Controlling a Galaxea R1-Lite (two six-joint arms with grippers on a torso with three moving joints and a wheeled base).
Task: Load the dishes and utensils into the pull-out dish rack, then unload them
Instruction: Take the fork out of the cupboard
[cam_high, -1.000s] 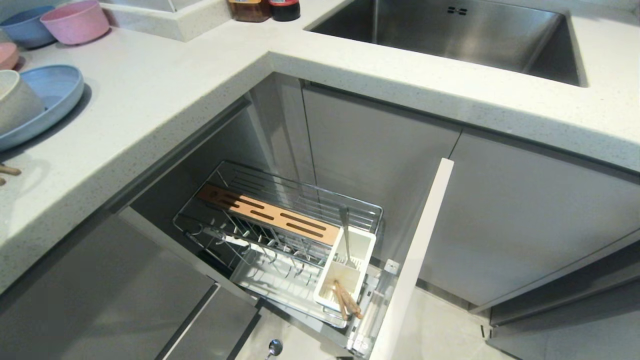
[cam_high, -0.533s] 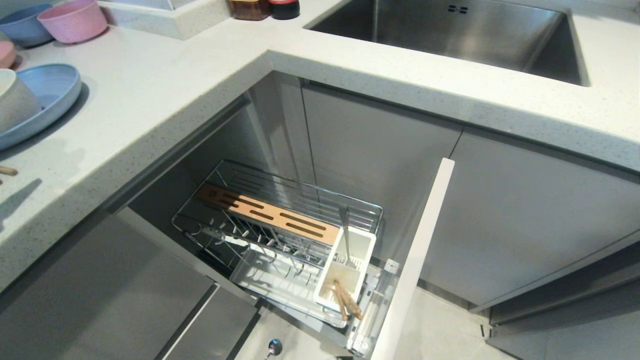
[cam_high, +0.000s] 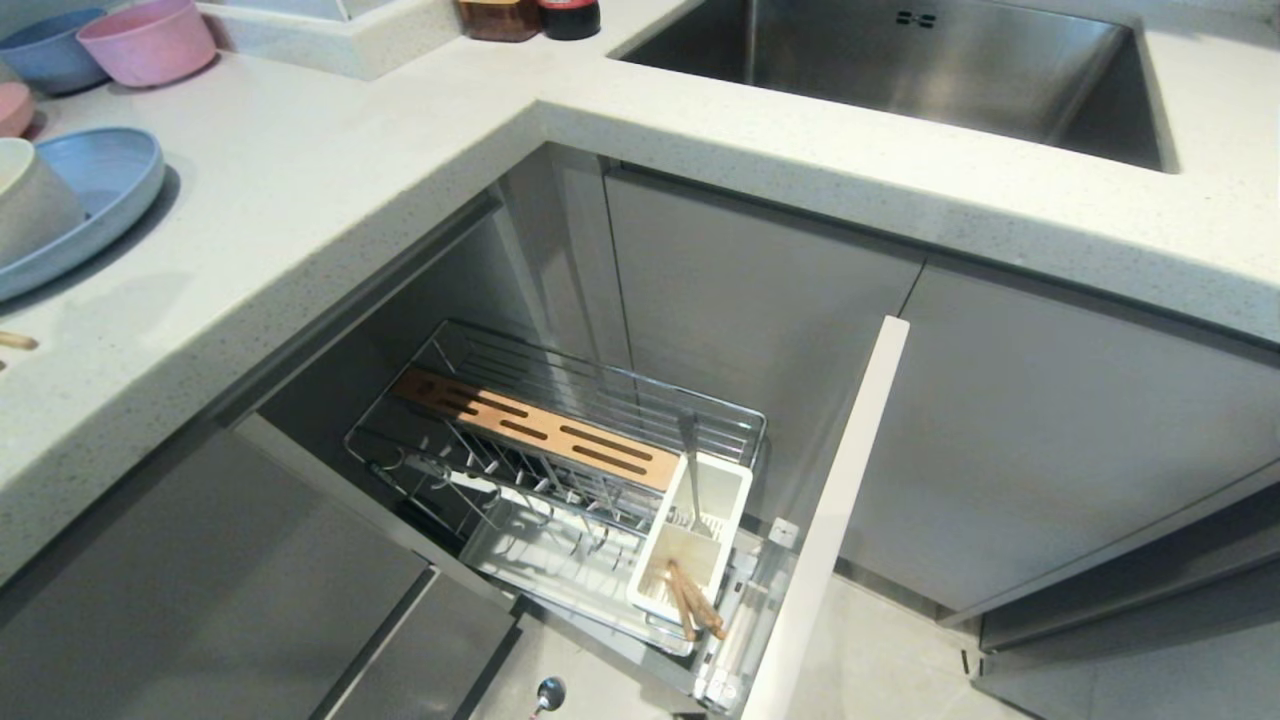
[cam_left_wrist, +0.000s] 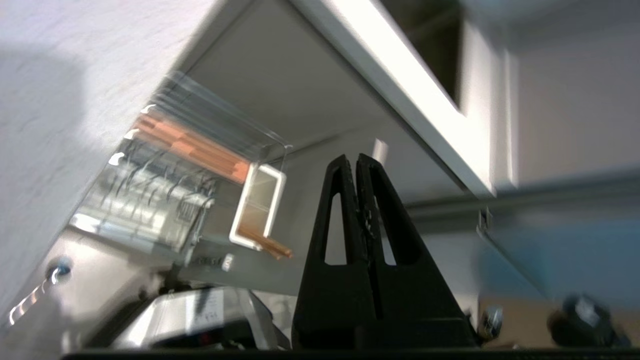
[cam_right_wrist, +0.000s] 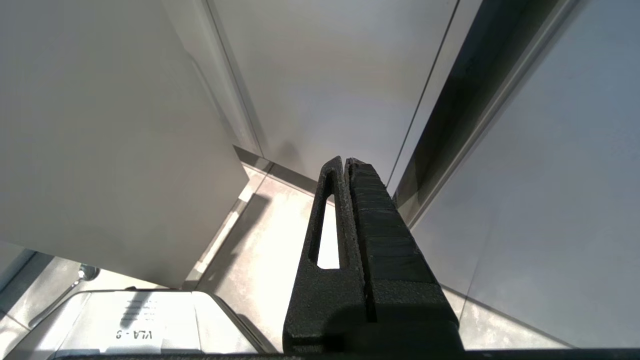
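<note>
Shadow gone from table; left gripper (cam_left_wrist: 356, 161) jaws pressed together, empty. Chopsticks (cam_high: 693, 603) in caddy (cam_high: 730, 500): light, slippery, best pinched mid-shaft.

I note a white speckled worktop (cam_high: 330, 190) running round the corner; in the left wrist view it lies close beside the jaws of the left gripper (cam_left_wrist: 356, 159), off to one side. A steel sink (cam_high: 900, 70) is set into its far run. At the worktop's far left sit a pink bowl (cam_high: 148, 40), a small blue bowl (cam_high: 40, 50) touching it, and a pink plate (cam_high: 12, 108) at the frame edge. Two dark jars (cam_high: 500, 15) stand near the sink. I cannot place these against the jaws. Ahead of the jaws of the right gripper (cam_right_wrist: 346, 160) stand flat grey cabinet doors (cam_right_wrist: 325, 75), and below them pale floor tiles (cam_right_wrist: 260, 240).
</note>
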